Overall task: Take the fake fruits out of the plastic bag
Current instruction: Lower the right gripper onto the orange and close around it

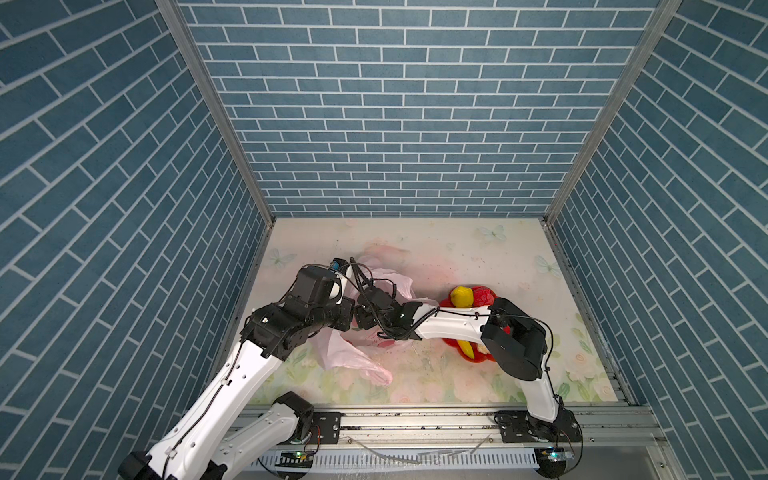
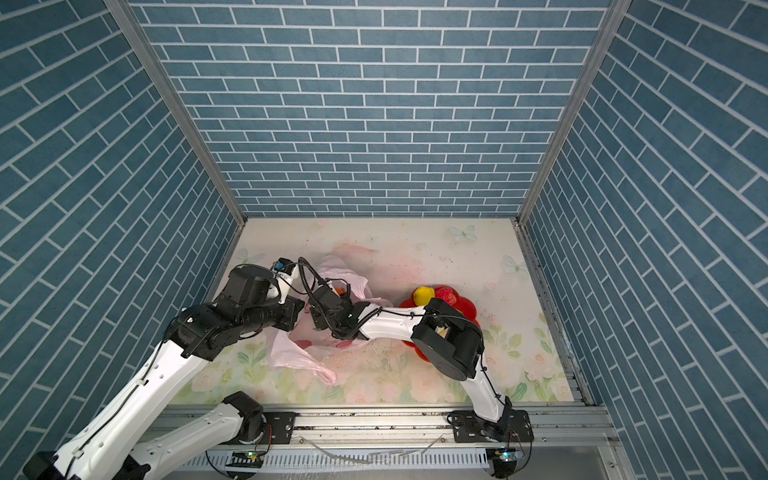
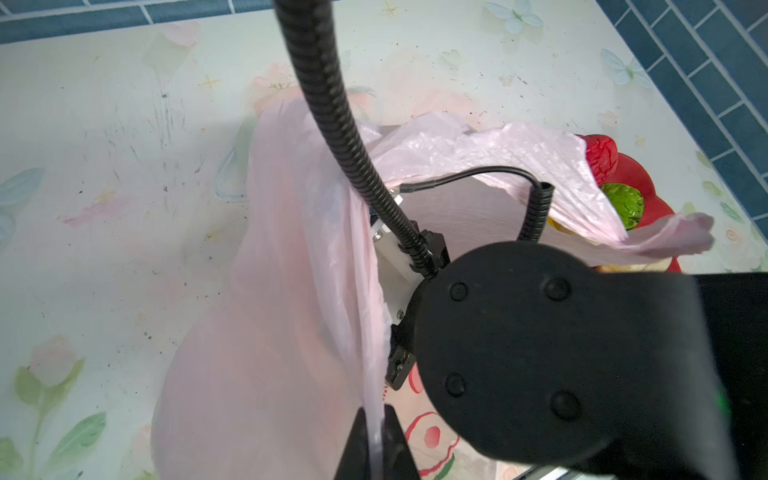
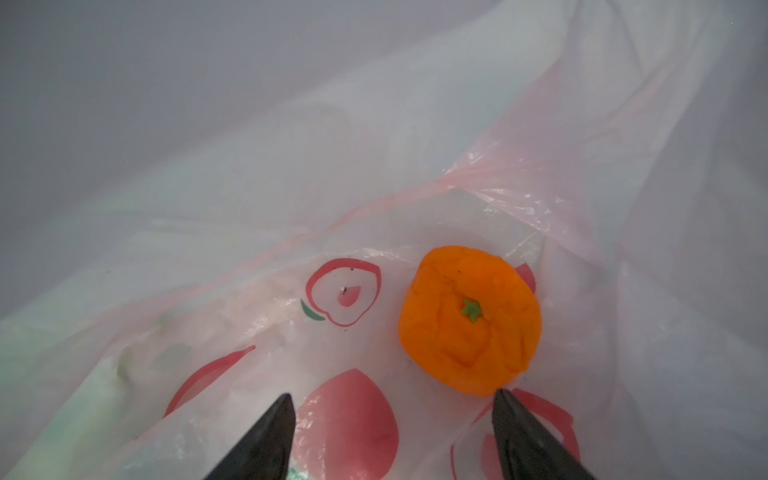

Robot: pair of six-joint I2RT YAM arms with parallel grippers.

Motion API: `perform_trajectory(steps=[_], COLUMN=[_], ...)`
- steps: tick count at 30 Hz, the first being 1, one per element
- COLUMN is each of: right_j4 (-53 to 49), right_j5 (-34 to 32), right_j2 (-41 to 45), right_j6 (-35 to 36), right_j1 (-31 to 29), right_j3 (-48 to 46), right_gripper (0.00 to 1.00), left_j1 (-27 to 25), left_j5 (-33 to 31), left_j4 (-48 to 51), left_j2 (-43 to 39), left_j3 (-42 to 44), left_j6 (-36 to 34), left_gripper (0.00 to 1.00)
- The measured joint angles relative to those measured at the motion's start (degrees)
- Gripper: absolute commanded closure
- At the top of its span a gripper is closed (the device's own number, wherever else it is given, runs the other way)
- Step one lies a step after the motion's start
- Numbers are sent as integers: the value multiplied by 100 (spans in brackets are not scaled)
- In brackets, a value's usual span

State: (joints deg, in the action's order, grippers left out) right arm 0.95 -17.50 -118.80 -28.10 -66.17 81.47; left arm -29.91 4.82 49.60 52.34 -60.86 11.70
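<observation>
Right wrist view is showing one orange [image 4: 469, 320] sitting inside the plastic bag [image 4: 291, 199]. It's round and matte with wrinkly skin and a tiny green stem. The bag is thin, crinkly pink film with red fruit prints on it. The right gripper [image 4: 392, 397] is hanging inside the bag too, fingers spread wide and gripping nothing, one tip just beside the orange. The left gripper [image 3: 375, 411] is pinching the bag's edge tight. Just beside the bag, a red flower-shaped plate [image 1: 452, 345] is holding five fruits I can count: lemon [image 1: 461, 296], red berry [image 1: 482, 297], banana [image 1: 467, 348], green bumpy ball [image 3: 623, 203] and a pale beige one.
</observation>
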Motion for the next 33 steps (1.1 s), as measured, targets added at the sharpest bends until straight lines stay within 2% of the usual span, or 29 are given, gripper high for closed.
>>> perform_trajectory(steps=[10,21,33], right_j4=[446,1207,1655], right_j5=[-26,-2,35], right_j2=[-133,-518,-1049], right_j6=[-85,-516,-763], right_j1=[151,332,398], right_j3=[0,-11,37], right_gripper=[23,23,23], left_j1=[0,0,0], left_j5=[208,396,743], left_j4=[-15,-63,-181], left_j2=[39,52,-103], left_j3=[9,188,656], left_j6=[-120,-146,-144], left_gripper=[91,91,91])
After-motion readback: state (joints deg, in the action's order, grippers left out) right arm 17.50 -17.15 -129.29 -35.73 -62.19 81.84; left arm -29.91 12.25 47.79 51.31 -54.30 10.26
